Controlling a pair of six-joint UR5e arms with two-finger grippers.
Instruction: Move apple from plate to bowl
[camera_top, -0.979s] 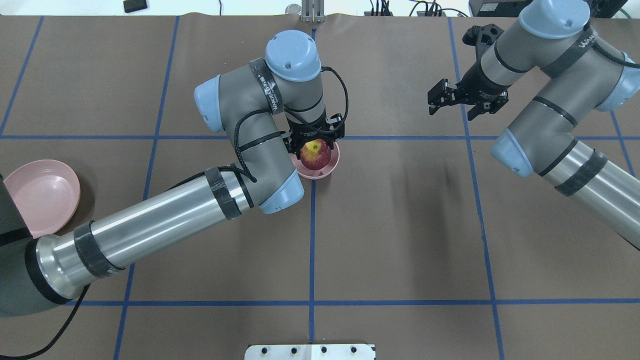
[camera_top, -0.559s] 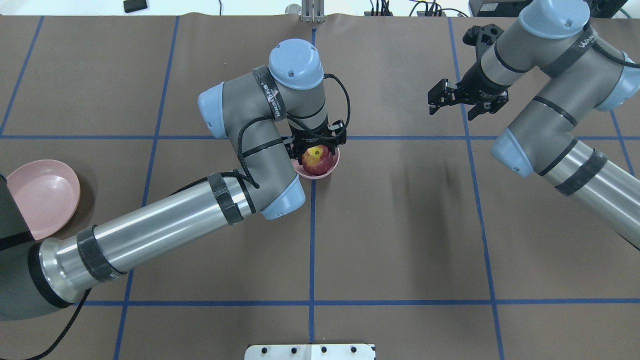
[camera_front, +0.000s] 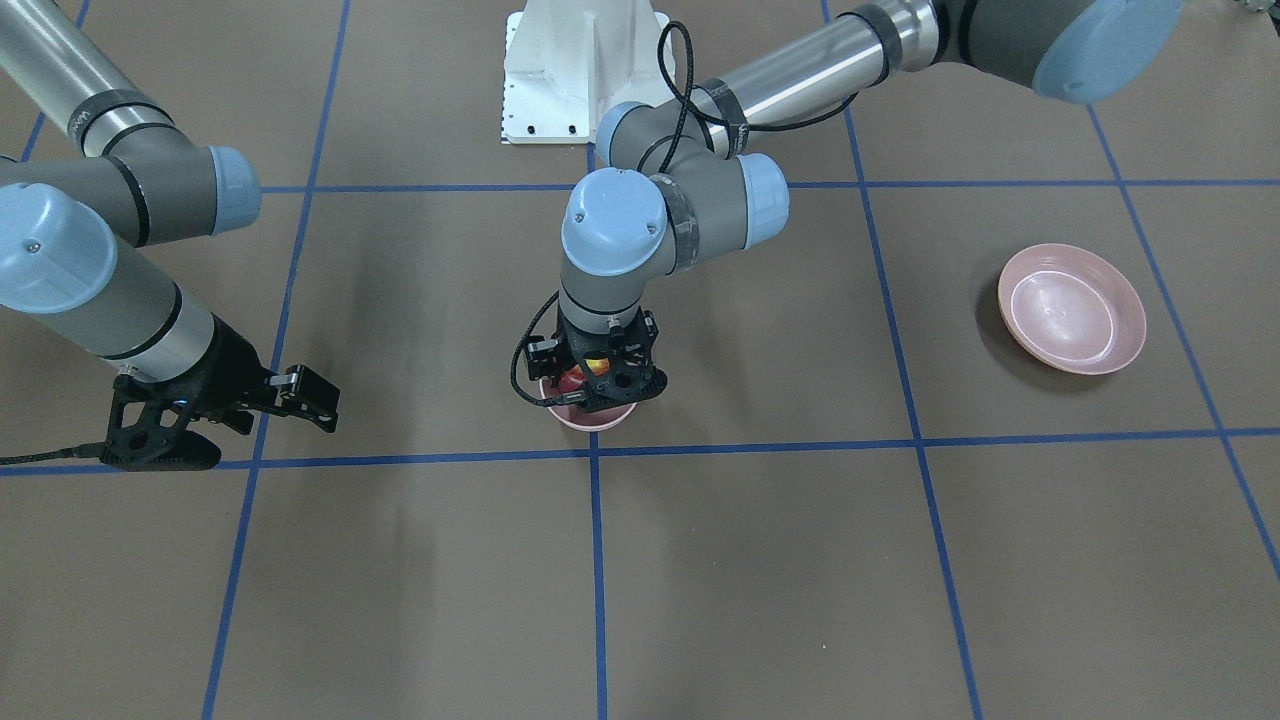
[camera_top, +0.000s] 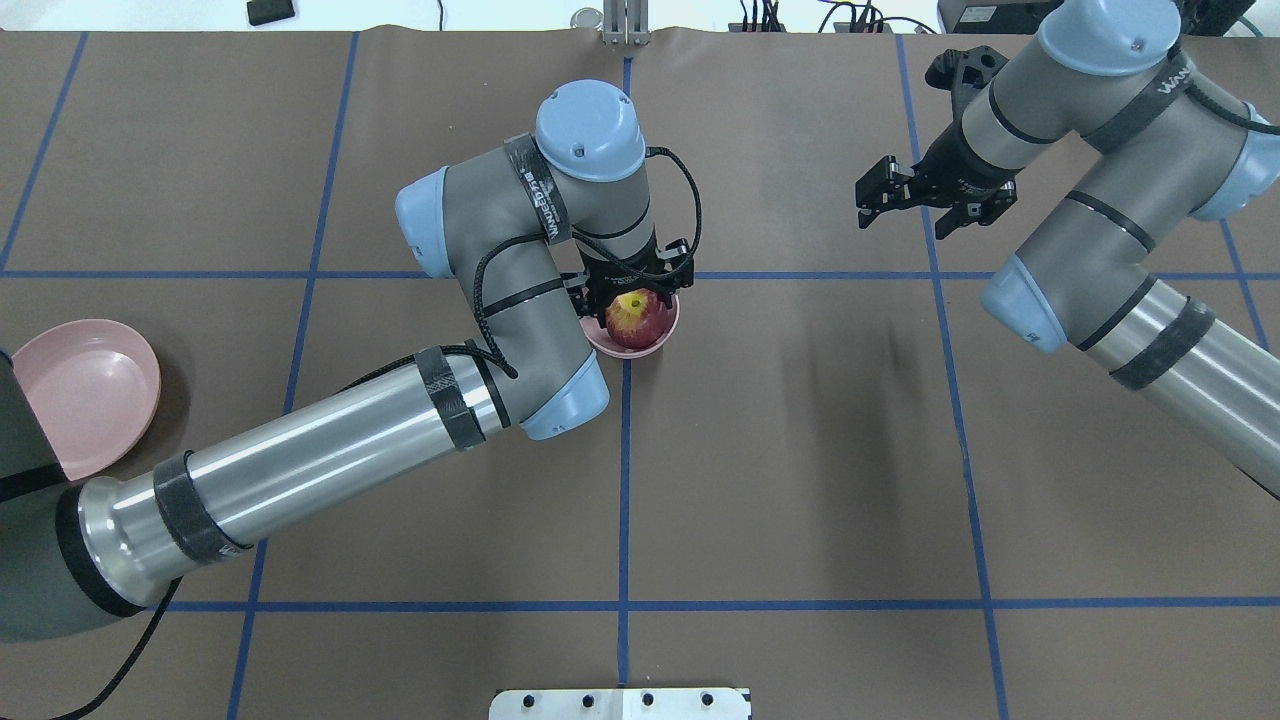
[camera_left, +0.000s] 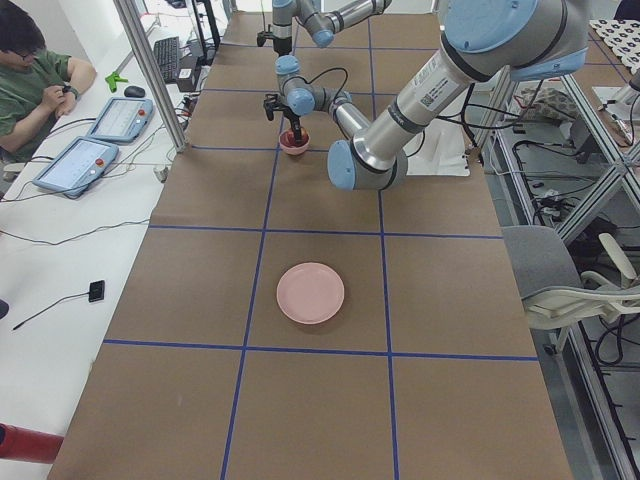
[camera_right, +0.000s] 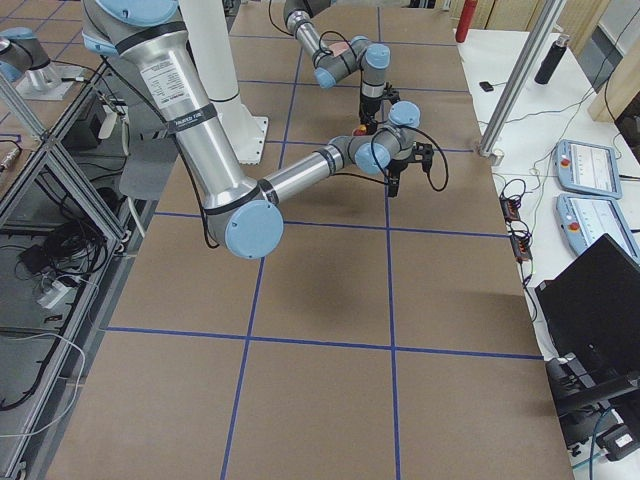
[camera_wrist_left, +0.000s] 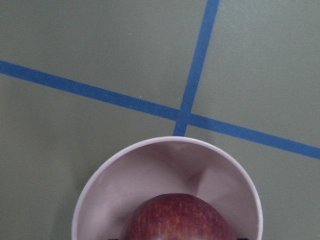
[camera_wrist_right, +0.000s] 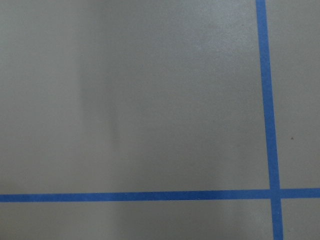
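Observation:
The dark red apple (camera_top: 637, 318) with its yellow-green stem patch sits low inside the small pale pink bowl (camera_top: 667, 333) at the table's middle. My left gripper (camera_top: 637, 300) stands straight over the bowl, its fingers against the apple's sides, shut on it. In the left wrist view the apple (camera_wrist_left: 180, 220) fills the bottom of the bowl (camera_wrist_left: 100, 175). The wide pink plate (camera_top: 90, 390) lies bare at the far left. My right gripper (camera_top: 925, 212) hangs open and empty above the table at the back right.
Blue tape lines (camera_top: 624, 480) cross the brown table cover. A white mounting plate (camera_top: 620, 703) sits at the near edge. The right wrist view shows only table and tape lines (camera_wrist_right: 270, 100).
My left gripper has barely moved, with the apple still in the bowl. The right arm has not moved.

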